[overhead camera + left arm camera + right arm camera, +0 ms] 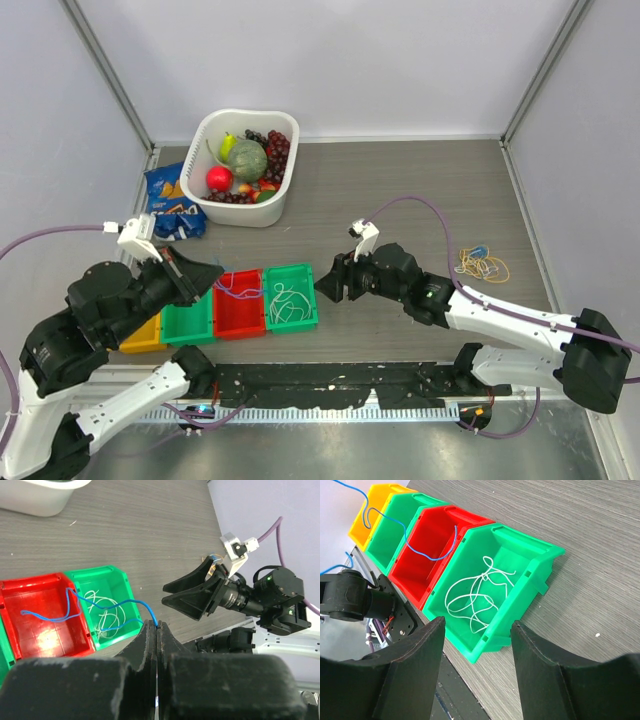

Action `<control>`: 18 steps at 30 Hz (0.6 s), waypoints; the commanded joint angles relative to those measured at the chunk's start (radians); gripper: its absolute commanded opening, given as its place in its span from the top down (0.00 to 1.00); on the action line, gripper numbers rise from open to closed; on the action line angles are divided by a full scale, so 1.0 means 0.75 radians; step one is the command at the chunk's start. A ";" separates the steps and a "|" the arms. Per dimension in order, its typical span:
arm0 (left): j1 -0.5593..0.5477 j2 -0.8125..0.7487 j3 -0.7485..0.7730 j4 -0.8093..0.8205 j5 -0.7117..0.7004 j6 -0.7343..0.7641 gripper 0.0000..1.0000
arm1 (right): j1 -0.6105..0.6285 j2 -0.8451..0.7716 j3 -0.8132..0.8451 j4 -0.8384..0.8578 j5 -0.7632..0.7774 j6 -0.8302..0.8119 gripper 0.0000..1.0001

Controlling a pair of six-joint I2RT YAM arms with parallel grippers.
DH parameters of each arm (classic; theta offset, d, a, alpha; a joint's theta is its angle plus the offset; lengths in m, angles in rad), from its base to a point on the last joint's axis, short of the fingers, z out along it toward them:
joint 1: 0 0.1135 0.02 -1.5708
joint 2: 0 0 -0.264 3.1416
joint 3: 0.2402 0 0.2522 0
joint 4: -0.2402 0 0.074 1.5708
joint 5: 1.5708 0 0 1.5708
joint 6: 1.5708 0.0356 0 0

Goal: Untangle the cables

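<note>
Wood-grain counter: left end effector pinching blue cable trailing into red bin; white cable in green bin touching red bin; right end effector spread, near that green bin.

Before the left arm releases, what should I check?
1. Grip: left gripper shut on blue cable: ok.
2. Cable's tail inside red bin: ok.
3. Blue cable clear of white cables in green bin: ok, per right wrist view.
4. Spare hand: right gripper open and empty: ok.
5. Untangled: yellow-and-blue bundle on table: not ok.
</note>
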 commanded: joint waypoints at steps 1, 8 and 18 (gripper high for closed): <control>0.003 -0.023 -0.060 -0.040 -0.002 -0.051 1.00 | -0.007 0.000 0.029 0.079 -0.008 0.003 0.40; 0.003 -0.013 -0.180 -0.038 -0.016 -0.086 1.00 | -0.007 -0.012 0.025 0.071 -0.012 0.005 0.40; 0.003 0.081 -0.487 0.022 -0.372 -0.321 1.00 | -0.009 -0.010 0.019 0.069 -0.014 0.008 0.40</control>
